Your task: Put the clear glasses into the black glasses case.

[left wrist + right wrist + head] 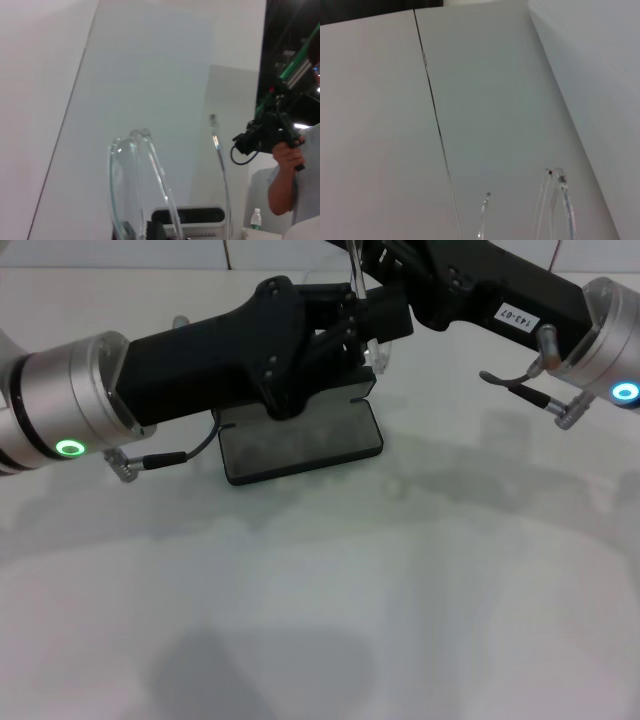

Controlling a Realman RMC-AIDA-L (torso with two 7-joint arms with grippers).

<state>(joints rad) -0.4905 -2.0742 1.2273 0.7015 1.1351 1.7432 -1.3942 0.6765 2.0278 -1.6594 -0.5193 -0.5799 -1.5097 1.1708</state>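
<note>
Both grippers, left, nearly closed, and right, whose finger state cannot be told, meet at the clear glasses directly above the open black glasses case.

Clear glasses at frame's lower edge: thin transparent arms rising, tips visible, one with a small dark spot. Behind them, pale wall panels split by a thin dark seam. Lenses out of sight.

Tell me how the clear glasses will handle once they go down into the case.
The clear glasses look thin and light, so probably fragile under a hard squeeze. Their long slender arms stand free and would likely flex or snag on the black glasses case. The smooth clear plastic may slip.
</note>
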